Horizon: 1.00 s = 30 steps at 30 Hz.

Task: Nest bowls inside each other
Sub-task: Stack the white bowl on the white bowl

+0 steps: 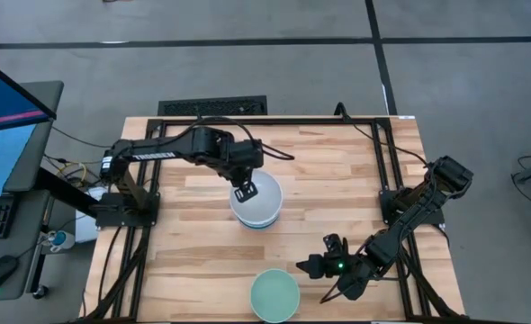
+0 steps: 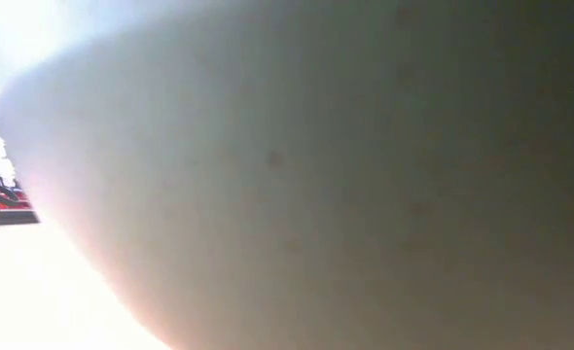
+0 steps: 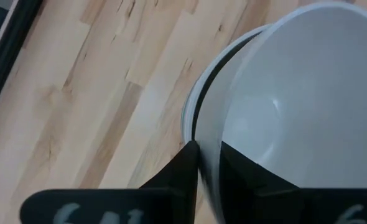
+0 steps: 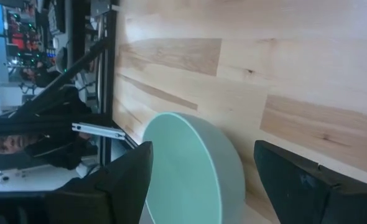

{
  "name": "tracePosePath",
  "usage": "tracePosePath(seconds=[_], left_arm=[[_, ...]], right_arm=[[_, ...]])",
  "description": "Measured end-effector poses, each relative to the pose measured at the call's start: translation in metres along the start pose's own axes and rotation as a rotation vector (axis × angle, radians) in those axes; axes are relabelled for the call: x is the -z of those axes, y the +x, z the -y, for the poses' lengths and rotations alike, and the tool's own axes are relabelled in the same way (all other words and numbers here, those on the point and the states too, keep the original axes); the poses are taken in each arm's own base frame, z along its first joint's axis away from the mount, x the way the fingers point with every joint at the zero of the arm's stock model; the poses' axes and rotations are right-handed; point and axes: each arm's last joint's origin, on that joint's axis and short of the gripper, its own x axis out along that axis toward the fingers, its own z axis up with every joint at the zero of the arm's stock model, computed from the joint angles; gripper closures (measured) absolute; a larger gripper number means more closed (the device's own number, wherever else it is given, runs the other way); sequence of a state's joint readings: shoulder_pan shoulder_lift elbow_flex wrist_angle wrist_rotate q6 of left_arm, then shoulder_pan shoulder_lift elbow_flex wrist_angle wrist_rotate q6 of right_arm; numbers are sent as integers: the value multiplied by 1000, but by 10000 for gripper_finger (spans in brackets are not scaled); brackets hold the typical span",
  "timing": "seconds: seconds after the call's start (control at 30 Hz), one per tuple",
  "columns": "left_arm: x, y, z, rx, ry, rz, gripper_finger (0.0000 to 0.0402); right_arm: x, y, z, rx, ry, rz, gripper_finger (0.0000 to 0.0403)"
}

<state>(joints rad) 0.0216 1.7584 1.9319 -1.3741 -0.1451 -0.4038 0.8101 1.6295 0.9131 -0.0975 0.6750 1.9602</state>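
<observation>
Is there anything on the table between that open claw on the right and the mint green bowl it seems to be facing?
Nothing visible. The right end effector is open beside the mint green bowl, with only bare table between them. The stack of bowls, gripped at its rim by the left end effector, sits farther off.

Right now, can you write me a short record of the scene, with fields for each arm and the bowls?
left gripper: shut on rim of white plastic bowl, topmost of the stack at table centre
right gripper: fingers open, beside mint green plastic bowl, not touching
stack: blue edge shows underneath
wooden table: two bowl groups visible
</observation>
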Motion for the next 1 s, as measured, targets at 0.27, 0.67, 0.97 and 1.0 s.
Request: tracePosePath(seconds=[0.27, 0.67, 0.97, 1.0], left_arm=[[-7, -19, -5, -20, -2, 76, 362], [-7, -13, -3, 56, 17, 16, 385], [-8, -14, -1, 124, 40, 17, 387], [-8, -14, -1, 123, 40, 16, 386]], right_arm=[[0, 0, 1, 13, -9, -16, 101], [0, 0, 2, 21, -15, -13, 101], [0, 0, 2, 21, -15, -14, 101], [0, 0, 2, 21, -15, -14, 101]])
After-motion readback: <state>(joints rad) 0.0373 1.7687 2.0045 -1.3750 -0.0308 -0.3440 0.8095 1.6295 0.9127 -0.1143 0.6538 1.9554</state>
